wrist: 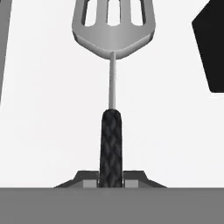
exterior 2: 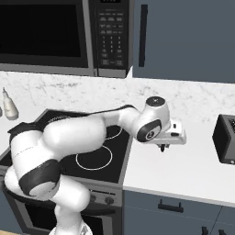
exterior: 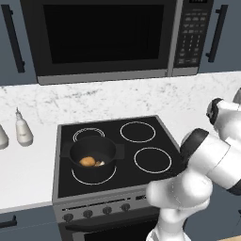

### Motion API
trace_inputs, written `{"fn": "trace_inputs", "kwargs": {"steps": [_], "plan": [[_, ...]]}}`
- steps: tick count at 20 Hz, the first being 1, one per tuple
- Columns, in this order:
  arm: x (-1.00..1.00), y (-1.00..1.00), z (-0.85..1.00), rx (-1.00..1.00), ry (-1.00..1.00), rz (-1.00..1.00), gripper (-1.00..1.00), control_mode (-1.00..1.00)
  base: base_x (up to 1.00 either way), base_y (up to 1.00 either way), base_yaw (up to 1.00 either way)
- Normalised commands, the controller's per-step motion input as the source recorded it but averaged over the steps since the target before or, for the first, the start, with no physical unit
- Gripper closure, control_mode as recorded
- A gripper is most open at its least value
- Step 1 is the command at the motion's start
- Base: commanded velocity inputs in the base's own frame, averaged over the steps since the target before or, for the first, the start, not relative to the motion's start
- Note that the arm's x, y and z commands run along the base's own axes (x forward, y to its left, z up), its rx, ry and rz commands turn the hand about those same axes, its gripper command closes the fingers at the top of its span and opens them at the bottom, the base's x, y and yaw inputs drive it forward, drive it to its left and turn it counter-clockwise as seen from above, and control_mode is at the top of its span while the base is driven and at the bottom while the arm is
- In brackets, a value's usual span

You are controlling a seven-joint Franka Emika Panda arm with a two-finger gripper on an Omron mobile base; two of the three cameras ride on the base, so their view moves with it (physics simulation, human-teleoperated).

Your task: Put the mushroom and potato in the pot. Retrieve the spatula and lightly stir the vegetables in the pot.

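gripper at the spatula handle, vegetables in the pot

seen from the left base view: dark pot (exterior: 93, 155) on the front-left ring of the black stove (exterior: 141, 181), holding the orange-tan potato (exterior: 87, 161) with the small pale mushroom (exterior: 99, 163) touching its right side. two pale bottles (exterior: 22, 128) on the white counter (exterior: 28, 172) left of the stove; microwave (exterior: 106, 37) mounted above.

seen from the right base view: arm stretched rightward over the stove edge, gripper (exterior 2: 162, 147) low above the counter right of the stove, pointing down. dark toaster (exterior 2: 226, 139) well apart at the far right.

seen from the hand view: spatula (wrist: 112, 65) lying flat on the white counter, slotted silver-grey head far from the camera, thin shaft leading to the black braided handle. handle end set between the two dark fingertips (wrist: 89, 179), which stand close on either side of it. jaws narrowed nearly to the handle's width; whether pressing on it or just beside it cannot be told. spatula not lifted from the surface as far as visible.
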Motion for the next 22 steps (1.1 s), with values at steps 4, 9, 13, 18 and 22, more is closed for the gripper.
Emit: {"fn": "trace_inputs", "kwargs": {"steps": [4,9,13,18,22], "plan": [[-1.00,0.88,0.48,-0.31,0.00,0.49,1.00,-1.00,0.00,0.00,0.00],[-0.95,0.95,0.73,-0.34,0.00,0.44,1.00,-1.00,0.00,0.00,0.00],[-0.72,0.95,1.00,-0.39,0.00,0.41,1.00,-1.00,0.00,0.00,0.00],[-0.31,1.00,0.95,-0.54,0.02,0.40,1.00,-1.00,0.00,0.00,0.00],[-0.02,1.00,0.89,-0.52,0.08,0.35,1.00,-1.00,0.00,0.00,0.00]]}}
